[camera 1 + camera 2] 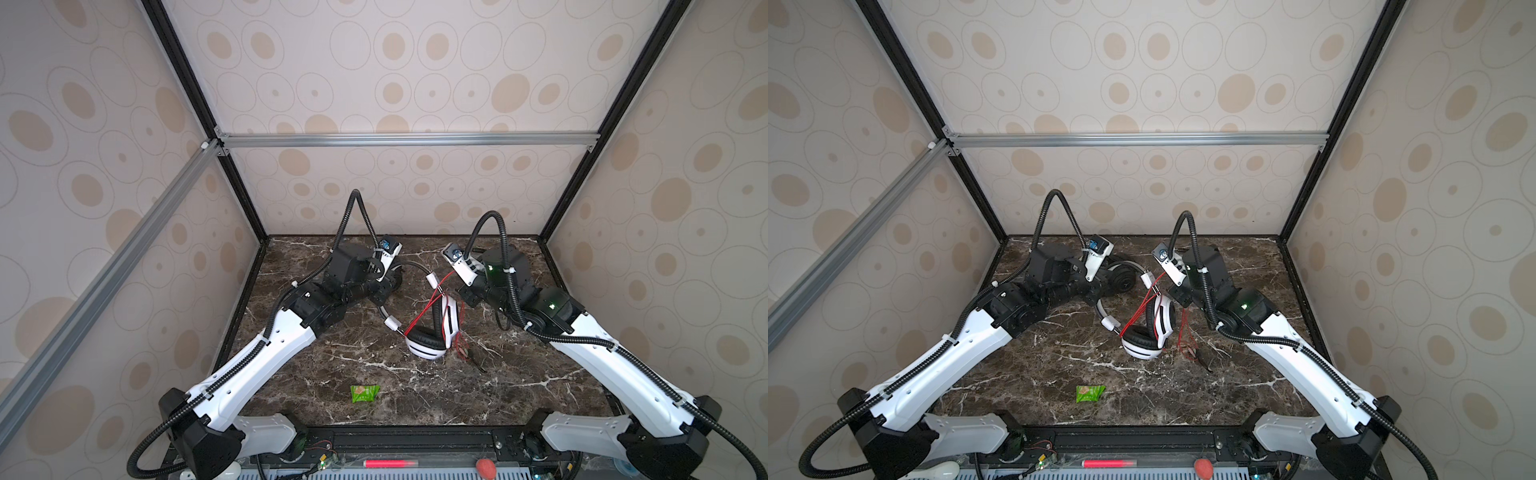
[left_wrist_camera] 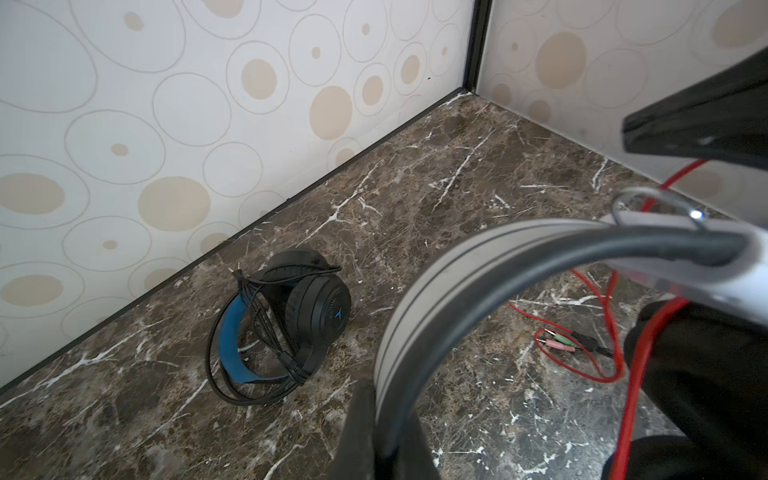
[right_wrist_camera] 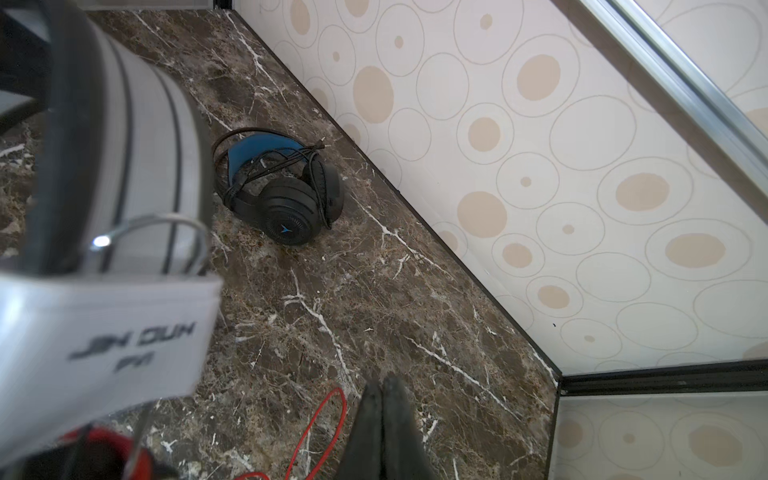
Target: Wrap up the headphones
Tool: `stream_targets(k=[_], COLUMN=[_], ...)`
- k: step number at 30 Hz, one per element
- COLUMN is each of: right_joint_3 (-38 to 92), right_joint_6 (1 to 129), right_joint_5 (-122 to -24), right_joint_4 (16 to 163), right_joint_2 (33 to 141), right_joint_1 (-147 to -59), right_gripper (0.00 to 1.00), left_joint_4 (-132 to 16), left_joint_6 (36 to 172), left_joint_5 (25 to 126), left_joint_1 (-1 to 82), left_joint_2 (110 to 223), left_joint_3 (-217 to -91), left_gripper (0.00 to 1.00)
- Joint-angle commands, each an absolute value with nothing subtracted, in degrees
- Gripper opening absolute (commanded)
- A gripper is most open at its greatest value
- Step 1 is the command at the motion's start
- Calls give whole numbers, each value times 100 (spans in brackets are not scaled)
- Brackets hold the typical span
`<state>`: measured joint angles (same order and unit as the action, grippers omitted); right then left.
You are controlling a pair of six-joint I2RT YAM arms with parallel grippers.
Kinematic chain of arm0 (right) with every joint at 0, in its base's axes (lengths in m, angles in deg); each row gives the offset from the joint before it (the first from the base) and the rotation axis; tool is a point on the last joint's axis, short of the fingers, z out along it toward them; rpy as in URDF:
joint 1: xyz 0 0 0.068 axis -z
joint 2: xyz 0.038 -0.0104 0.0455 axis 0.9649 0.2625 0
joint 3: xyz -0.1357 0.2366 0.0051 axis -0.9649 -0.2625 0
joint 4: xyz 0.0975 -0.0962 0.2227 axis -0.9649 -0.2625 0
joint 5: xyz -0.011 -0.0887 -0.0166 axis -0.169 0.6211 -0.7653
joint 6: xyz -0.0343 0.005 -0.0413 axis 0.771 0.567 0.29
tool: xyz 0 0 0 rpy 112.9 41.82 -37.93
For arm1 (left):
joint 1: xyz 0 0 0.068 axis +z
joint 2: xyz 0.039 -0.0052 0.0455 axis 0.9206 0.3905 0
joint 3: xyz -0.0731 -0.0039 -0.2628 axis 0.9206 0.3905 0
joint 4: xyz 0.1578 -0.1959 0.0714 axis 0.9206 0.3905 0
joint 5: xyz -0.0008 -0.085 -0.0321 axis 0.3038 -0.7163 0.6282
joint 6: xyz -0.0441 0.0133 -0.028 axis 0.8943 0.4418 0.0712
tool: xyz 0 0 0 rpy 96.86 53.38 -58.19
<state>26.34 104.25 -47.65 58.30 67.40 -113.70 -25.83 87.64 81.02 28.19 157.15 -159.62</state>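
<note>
Clamping the white headset (image 1: 424,351) by its band, my left gripper (image 2: 388,419) is closed tight. Beside that headset, my right gripper (image 3: 382,386) is closed next to the red cable (image 2: 631,415)

In both top views the black headset (image 1: 1121,279) lies mostly behind the left arm's wrist, and only one ear cup shows. The fingertips of the left gripper (image 1: 385,296) are covered there too (its own wrist stands over them). In the left wrist view the white headset (image 2: 415,291) is blurred, and the right edge cuts its band. In the right wrist view the red cable (image 3: 337,391) leaves by the lower edge. The right gripper (image 3: 382,382) does not pinch it. The jack plugs (image 1: 469,354) can be made out in the left wrist view.
</note>
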Motion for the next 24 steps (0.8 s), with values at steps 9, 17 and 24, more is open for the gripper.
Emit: stream_targets(k=[9,17,24], right_joint_3=[1802,1617,1228], right_joint_6=[8968,8555,8065], right_joint_5=[-5763,-6289,-6626], right_joint_4=[6912,7512,8229], right_joint_2=[6140,6146,6184], right_joint_1=[-10381,-10150,-10049], right_gripper=[10,14,15], left_joint_4=[-3205,-3220,-4064], left_joint_6=[9838,10146,10789], left_joint_5=[7093,6642,6442], left_joint_1=[2843,2843,2847], left_joint_2=[15576,15917,16160], left_joint_3=[-17254,-18274,-18721], left_gripper=[0,0,0])
